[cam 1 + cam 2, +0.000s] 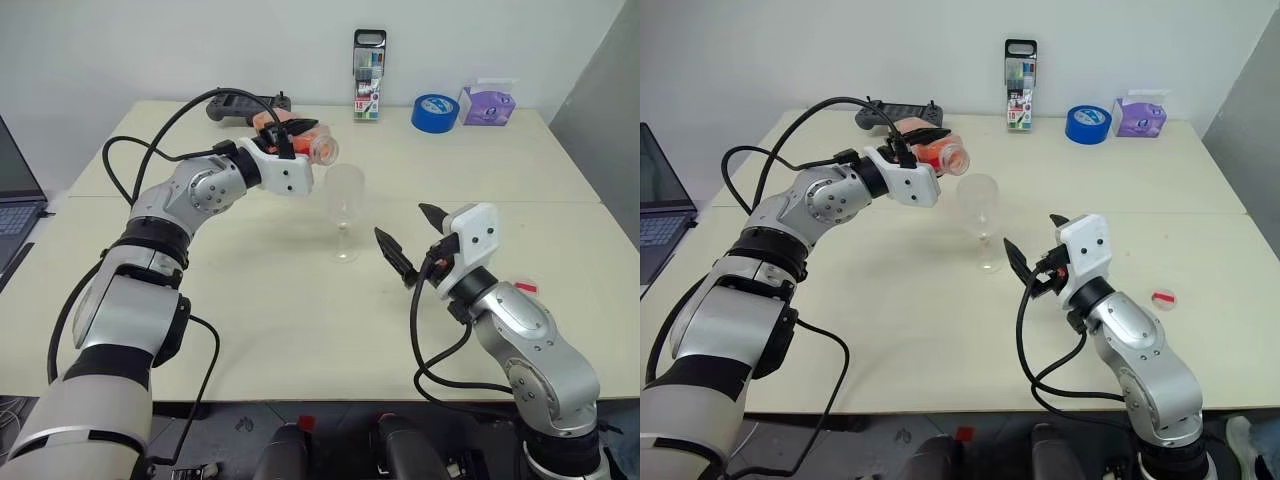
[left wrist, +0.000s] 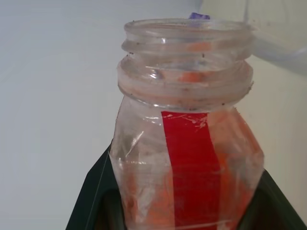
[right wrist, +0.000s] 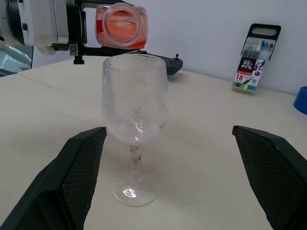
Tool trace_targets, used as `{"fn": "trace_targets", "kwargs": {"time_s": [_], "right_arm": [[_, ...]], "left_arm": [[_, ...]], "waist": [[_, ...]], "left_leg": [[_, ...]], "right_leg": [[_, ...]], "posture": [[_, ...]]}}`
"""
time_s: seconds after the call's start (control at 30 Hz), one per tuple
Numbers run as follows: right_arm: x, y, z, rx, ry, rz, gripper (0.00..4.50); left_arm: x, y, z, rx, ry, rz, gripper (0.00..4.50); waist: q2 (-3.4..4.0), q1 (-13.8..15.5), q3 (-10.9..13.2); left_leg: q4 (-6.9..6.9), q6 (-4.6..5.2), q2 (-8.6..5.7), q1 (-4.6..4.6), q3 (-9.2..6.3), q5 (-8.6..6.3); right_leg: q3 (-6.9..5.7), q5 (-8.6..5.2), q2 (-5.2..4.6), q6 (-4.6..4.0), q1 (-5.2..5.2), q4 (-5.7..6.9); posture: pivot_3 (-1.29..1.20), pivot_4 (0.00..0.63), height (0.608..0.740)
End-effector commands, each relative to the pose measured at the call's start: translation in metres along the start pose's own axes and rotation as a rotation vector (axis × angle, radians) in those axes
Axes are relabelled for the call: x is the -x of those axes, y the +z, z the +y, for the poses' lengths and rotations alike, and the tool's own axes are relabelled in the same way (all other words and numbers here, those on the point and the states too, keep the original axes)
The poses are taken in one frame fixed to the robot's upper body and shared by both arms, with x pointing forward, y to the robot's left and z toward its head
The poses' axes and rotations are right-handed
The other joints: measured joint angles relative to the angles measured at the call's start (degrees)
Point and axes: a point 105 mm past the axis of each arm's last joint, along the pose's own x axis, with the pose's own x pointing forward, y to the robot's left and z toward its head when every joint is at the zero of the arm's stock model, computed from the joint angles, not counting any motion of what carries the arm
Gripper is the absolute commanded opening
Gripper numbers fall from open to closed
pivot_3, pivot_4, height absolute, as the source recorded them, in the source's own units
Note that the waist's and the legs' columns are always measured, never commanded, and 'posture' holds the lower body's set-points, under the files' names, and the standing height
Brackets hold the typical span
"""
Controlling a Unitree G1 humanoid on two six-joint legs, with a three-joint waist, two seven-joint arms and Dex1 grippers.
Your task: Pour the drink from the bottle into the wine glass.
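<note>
My left gripper (image 1: 292, 138) is shut on the bottle (image 1: 305, 142), which is tipped nearly level with no cap on. Its open mouth (image 3: 121, 24) hangs just above and behind the rim of the wine glass (image 1: 345, 198). The orange drink (image 1: 936, 155) lies inside the bottle's body. The wine glass stands upright on the table, and I see no liquid in its bowl (image 3: 135, 98). My right gripper (image 1: 408, 228) is open, a little to the right of the glass's foot and facing it, with its fingers (image 3: 81, 167) spread wide and apart from the glass.
At the table's back edge stand a marker case (image 1: 369, 60), a blue tape roll (image 1: 435, 112) and a purple tissue pack (image 1: 487, 104). A black controller (image 1: 240, 105) lies behind the bottle. A small red cap (image 1: 527, 288) sits right of my right arm. A laptop (image 1: 15, 205) is far left.
</note>
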Motion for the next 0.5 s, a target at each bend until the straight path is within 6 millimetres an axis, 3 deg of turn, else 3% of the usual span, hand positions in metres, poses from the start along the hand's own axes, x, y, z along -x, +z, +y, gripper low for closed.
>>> {"fn": "trace_targets", "kwargs": {"time_s": [0.03,0.5], "right_arm": [[0.0006,0.0112,0.0005,0.005,0.003,-0.043,4.5],[-0.0013,0.0067,-0.0024,0.008,-0.01,-0.03,4.5]], "left_arm": [[-0.0021,0.0043,0.0258,-0.058,0.072,-0.021,1.77],[-0.0064,0.0074,0.0271,-0.176,0.046,-0.032,1.77]], "waist": [[0.0,0.0,0.0],[0.0,-0.01,0.0]], "left_leg": [[0.0,0.0,0.0,0.0,0.0,0.0],[0.01,0.0,0.0,0.0,0.02,0.0]], "right_leg": [[0.0,0.0,0.0,0.0,0.0,0.01],[-0.01,0.0,0.0,0.0,0.0,0.02]], "posture": [[0.0,0.15,0.74],[0.0,0.15,0.74]]}}
